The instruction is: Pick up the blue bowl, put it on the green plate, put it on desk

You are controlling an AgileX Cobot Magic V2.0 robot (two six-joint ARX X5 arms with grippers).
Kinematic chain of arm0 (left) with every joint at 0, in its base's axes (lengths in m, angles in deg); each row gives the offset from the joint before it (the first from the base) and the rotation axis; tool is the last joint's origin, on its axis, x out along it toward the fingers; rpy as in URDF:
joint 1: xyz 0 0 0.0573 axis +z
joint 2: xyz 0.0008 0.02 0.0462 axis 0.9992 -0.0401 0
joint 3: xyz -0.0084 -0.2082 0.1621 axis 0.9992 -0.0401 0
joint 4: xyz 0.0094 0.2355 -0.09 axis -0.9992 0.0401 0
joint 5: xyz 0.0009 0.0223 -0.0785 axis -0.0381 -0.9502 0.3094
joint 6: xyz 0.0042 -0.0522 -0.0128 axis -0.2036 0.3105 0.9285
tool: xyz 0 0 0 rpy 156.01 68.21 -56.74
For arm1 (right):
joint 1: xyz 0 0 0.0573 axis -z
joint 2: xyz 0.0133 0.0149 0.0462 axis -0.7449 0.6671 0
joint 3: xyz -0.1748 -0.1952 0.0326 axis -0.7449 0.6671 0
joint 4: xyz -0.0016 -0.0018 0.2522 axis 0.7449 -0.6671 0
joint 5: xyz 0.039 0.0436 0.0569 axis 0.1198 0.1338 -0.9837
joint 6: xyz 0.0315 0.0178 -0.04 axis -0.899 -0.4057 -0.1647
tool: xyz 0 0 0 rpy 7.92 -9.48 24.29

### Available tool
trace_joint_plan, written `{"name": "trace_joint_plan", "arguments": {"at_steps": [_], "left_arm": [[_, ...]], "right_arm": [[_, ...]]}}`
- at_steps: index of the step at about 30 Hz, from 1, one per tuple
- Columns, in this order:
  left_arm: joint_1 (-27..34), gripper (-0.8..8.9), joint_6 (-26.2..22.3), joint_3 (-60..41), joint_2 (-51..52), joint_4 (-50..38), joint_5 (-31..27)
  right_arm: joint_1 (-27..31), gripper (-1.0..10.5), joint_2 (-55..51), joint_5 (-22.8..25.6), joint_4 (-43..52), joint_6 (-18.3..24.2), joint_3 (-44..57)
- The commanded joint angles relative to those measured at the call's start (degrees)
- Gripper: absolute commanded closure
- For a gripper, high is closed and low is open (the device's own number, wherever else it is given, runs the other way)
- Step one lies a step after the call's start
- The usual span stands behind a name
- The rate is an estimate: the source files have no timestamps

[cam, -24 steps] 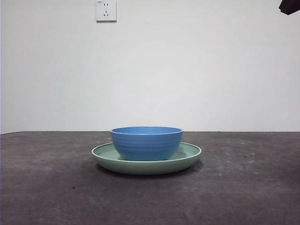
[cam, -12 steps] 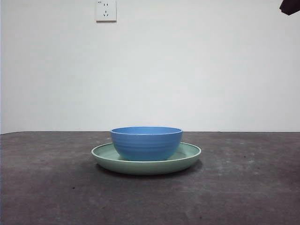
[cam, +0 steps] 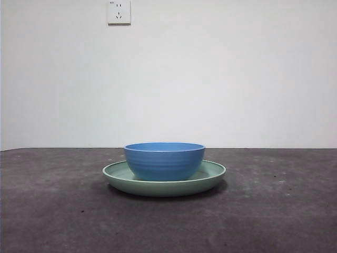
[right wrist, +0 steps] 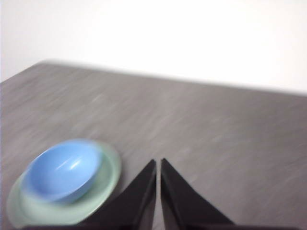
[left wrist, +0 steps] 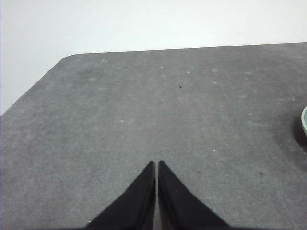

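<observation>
Two grippers show only in their own wrist views, and neither holds or touches anything. The left gripper (left wrist: 157, 164) has its black jaws pressed together, only a hairline slit between the tips, hanging over bare desk (left wrist: 144, 110). At the edge of that view a pale sliver of the green plate (left wrist: 304, 120) peeks in, well apart from the jaws. The right gripper (right wrist: 158, 162) is likewise drawn together, tips almost meeting, above the desk (right wrist: 216, 143). Its picture is smeared with blur, so fine detail is lost, yet the blue bowl (right wrist: 60, 172) and the green plate (right wrist: 103, 187) are plain enough, lying near the jaws but clear of them.

From the front view no arm is visible. Nearest the camera runs a stretch of dark, scuffed desk (cam: 63, 211). Beyond it sits the green plate (cam: 210, 176), flat on the desk, its low rim turned upward. The blue bowl (cam: 164, 161) stands inside the plate, upright, mouth opening straight up, its ridged wall rising above the plate's rim. It rests roughly at the plate's middle, with green showing on either side of it. Both pieces are round, so neither has a long axis to speak of; their axes stand vertical. Farther back the desk ends against a pale wall (cam: 237, 79), and high on it is a white socket (cam: 119, 11).
</observation>
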Motion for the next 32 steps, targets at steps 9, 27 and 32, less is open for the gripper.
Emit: {"name": "trace_joint_plan", "arguments": {"at_steps": [9,27,32], "left_arm": [[0.1,8.04,0.4,-1.2,0.1,0.3,-0.2],[0.1,8.04,0.4,-1.2,0.1,0.3,-0.2],[0.1,8.04,0.4,-1.2,0.1,0.3,-0.2]], "right_arm": [[3.8,9.4,-14.4,3.5,19.7,0.5,24.1],[3.8,9.4,-23.2,8.8,23.1,-4.3,40.7],[3.8,9.4,-23.2,8.8,20.3,-4.3,41.1]]}}
